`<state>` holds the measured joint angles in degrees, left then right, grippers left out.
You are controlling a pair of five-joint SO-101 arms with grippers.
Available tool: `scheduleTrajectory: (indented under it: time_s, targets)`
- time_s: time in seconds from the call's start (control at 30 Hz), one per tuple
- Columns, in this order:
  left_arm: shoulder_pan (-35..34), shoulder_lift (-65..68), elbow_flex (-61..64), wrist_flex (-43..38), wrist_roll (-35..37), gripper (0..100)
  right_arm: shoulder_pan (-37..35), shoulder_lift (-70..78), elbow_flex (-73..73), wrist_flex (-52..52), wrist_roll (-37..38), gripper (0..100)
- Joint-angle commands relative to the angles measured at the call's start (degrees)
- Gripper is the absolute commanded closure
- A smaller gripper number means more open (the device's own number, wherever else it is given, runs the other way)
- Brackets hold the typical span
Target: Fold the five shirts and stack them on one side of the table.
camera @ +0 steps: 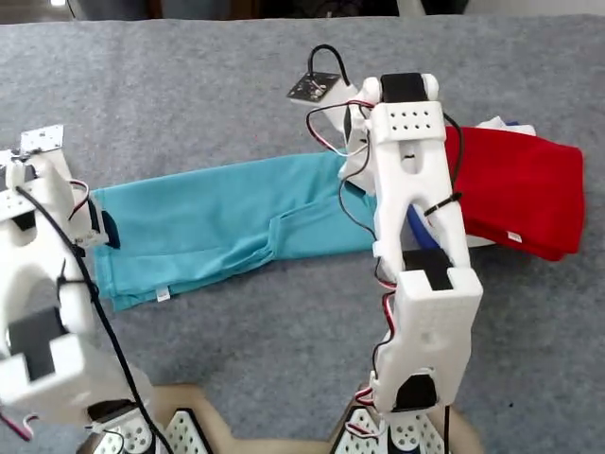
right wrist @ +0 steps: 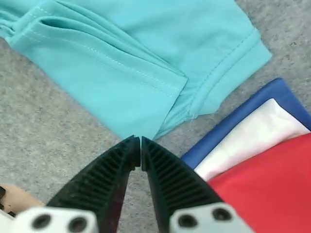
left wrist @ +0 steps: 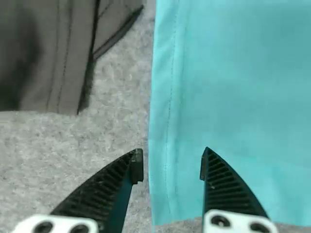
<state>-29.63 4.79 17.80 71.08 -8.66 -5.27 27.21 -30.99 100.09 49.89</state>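
Observation:
A teal shirt (camera: 217,222), folded into a long strip, lies across the grey table from the left to the middle. My left gripper (left wrist: 172,165) is open at its left end, one finger over the cloth (left wrist: 233,87) and one over bare table. My right gripper (right wrist: 140,143) is shut on nothing, its tips just off the teal shirt's (right wrist: 121,58) sleeve end. Right of it stands a stack with a folded red shirt (camera: 520,189) on top. A white shirt (right wrist: 248,141) and a blue shirt (right wrist: 233,131) lie under the red one (right wrist: 272,194).
The grey felt table top (camera: 189,95) is bare at the back and front. The right arm's white body (camera: 416,189) hangs over the gap between teal shirt and stack. A dark shirt lies beyond the teal shirt's end.

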Motion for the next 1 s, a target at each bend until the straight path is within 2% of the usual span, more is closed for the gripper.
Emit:
scheduleTrajectory:
  time_s: [0.0,0.3,0.53,0.6,0.73,0.83,0.97]
  targets:
    - [-0.3,4.5,-6.7,1.1,1.8,79,-1.1,-3.6,-0.1,-0.3,0.4,98.5]
    - [0.3,19.4,-16.5,5.6,2.6,79,-3.3,-3.6,-0.6,-0.5,0.3,98.5]
    - [2.2,24.7,-16.5,5.7,11.3,79,-3.3,-3.6,-0.7,-0.5,0.3,98.5]
    - [4.0,24.6,-16.5,5.7,12.3,83,-3.3,-3.7,-0.7,-0.6,-0.6,98.5]
    - [8.0,25.1,-16.5,5.3,12.3,97,-3.0,-3.7,-3.3,-0.5,-3.2,98.5]
    - [9.1,25.1,-16.5,5.2,12.4,97,-3.0,-3.7,-6.2,-0.4,-4.1,98.5]
    - [5.0,24.5,-18.4,4.9,14.3,97,-3.0,-3.7,-10.6,-0.1,-5.5,98.5]
